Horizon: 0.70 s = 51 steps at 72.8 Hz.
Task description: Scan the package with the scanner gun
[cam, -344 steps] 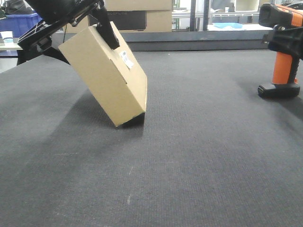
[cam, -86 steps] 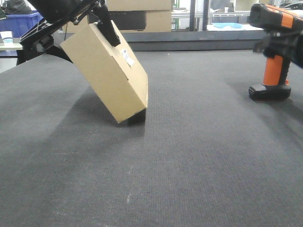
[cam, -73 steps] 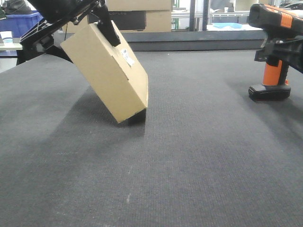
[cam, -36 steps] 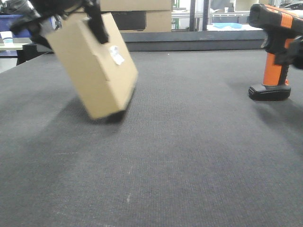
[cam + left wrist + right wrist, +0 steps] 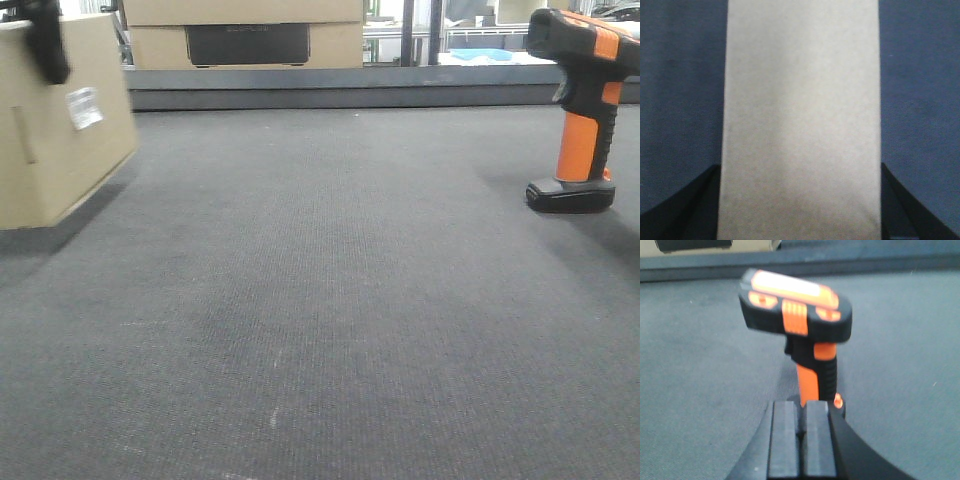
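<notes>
The left tool (image 5: pixel 800 210) grips the box (image 5: pixel 55 115) at the desk's (image 5: pixel 330 300) edge, while the right tool (image 5: pixel 801 440), pressed together, sits in front of the upright scanner (image 5: pixel 800 330).

One package (image 5: pixel 55 120) is seen at the far left of the grey mat (image 5: pixel 330 300), with one white barcode label (image 5: pixel 84 107) on its side. One scanner gun (image 5: pixel 582 105) is counted at the far right. Two larger cardboard boxes (image 5: pixel 245 30) are stacked at the far edge, and one dark printed panel (image 5: pixel 247 44) is shown on the lower one.
</notes>
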Each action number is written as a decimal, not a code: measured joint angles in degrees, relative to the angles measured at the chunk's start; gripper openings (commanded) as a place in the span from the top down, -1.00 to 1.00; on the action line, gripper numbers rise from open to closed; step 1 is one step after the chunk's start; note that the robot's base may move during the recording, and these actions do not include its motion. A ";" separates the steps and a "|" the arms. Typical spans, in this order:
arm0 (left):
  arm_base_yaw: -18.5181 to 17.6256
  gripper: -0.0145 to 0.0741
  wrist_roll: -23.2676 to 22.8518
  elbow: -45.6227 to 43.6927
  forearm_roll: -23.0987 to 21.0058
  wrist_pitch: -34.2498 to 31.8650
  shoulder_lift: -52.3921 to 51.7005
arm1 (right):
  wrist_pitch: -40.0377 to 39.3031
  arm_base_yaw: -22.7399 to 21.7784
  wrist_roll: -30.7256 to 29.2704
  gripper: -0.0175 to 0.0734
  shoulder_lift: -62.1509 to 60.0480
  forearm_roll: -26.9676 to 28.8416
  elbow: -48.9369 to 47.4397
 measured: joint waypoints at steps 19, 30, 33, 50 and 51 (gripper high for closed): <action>0.21 0.92 1.09 3.86 1.33 -0.61 0.00 | 2.15 0.00 0.00 0.98 -3.85 -0.76 0.00; 0.21 0.92 1.22 6.63 1.59 -2.56 -0.54 | 2.38 0.00 0.00 0.98 -3.85 -0.76 0.12; 0.21 0.92 1.22 6.90 1.59 -3.02 -0.65 | 2.38 0.00 0.00 0.98 -3.87 -0.87 0.12; 0.21 0.17 1.22 7.24 1.73 -3.49 -0.77 | 2.38 0.00 0.00 0.98 -3.87 -0.87 0.12; 0.21 0.10 1.22 7.24 1.73 -3.49 -0.77 | 2.38 0.00 0.00 0.98 -3.87 -0.87 0.12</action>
